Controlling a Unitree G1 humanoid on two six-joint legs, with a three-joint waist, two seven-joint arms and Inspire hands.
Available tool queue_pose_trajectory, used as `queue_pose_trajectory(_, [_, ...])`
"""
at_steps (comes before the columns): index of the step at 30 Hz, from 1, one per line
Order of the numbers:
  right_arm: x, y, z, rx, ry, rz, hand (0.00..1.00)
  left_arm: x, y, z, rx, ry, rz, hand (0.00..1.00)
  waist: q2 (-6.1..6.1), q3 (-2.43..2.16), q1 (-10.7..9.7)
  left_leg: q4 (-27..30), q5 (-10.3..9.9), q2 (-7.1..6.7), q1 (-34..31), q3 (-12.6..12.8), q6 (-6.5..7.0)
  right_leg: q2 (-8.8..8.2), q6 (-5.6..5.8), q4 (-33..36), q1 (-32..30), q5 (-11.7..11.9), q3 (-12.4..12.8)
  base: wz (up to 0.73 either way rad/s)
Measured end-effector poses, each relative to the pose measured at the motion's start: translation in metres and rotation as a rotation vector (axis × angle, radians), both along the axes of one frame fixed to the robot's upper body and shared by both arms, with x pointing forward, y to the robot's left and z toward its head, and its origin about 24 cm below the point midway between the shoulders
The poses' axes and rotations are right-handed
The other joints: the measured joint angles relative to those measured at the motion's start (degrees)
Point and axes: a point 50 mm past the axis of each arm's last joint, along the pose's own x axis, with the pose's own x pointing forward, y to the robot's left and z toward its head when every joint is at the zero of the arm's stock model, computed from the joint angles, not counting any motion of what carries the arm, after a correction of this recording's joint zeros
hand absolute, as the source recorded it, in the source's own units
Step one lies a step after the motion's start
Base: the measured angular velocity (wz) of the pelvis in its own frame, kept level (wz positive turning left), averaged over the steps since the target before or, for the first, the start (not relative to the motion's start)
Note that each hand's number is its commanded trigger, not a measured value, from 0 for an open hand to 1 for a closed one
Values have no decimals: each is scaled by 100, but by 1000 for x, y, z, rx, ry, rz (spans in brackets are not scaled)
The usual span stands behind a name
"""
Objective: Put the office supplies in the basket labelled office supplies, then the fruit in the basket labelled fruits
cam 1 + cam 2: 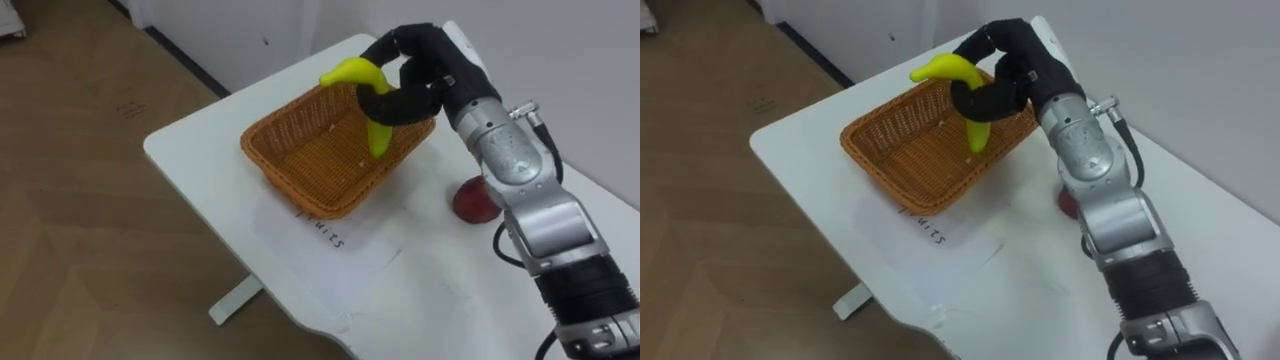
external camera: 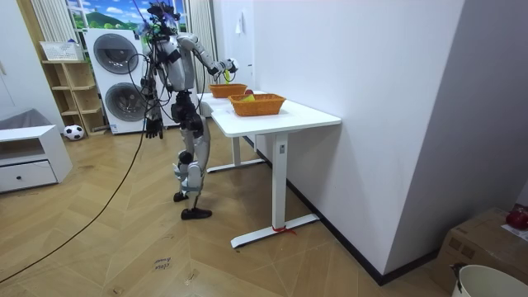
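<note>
A yellow banana (image 1: 350, 72) hangs over the far side of an empty wicker basket (image 1: 320, 155) on the white table (image 1: 200, 150). My right hand (image 1: 430, 65) is shut on the banana, its dark fingers curled round the middle, and the lower end points down into the basket. A red apple (image 1: 472, 200) lies on the table right of the basket, partly behind my right forearm. In the room view I stand at the table's end with my right hand (image 2: 227, 68) stretched over the farther basket. My left hand (image 2: 153, 128) hangs at my side.
A sheet of paper (image 1: 340, 245) with a written label lies under the basket's near corner. A second wicker basket (image 2: 257, 104) stands further along the table. The table's edge runs close to the basket's left side. Stacked washing machines (image 2: 115, 78) stand behind me.
</note>
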Motion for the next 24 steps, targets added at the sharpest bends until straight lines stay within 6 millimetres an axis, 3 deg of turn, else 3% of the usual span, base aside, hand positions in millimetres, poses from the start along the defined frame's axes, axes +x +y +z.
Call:
queue_pose_trajectory(4, [-2,9,-5,22,28,36,100,3,1,1,5,-15,-1,0,-26,-18,31,16,0,-6,-69,-5,0,2,0,-1,-29,0,-52,3])
queue_pose_trajectory(6, [-2,12,-12,22,55,44,91,2,1,2,7,-16,1,0,-53,-37,42,17,8,-11,-69,-3,10,-6,0,1,-22,0,-59,2])
queue_pose_trajectory(9, [-1,10,-18,30,83,35,40,1,2,3,9,-20,-1,0,-85,-50,46,18,11,-18,-70,-4,14,-14,0,1,-19,0,-60,0])
queue_pose_trajectory(10, [-1,9,-20,30,88,23,15,0,2,3,10,-19,-1,0,-91,-51,45,18,12,-24,-70,-5,18,-22,0,2,-16,0,-73,0])
queue_pose_trajectory(12, [0,6,-23,27,97,0,0,0,2,3,10,-19,-1,0,-93,-49,38,17,16,-33,-71,-8,23,-32,0,1,-15,0,-83,0])
queue_pose_trajectory(24, [2,0,-29,16,110,-49,0,4,2,4,6,-32,-8,0,-178,-10,46,17,23,-62,-93,-8,37,-57,0,1,-48,0,-81,0])
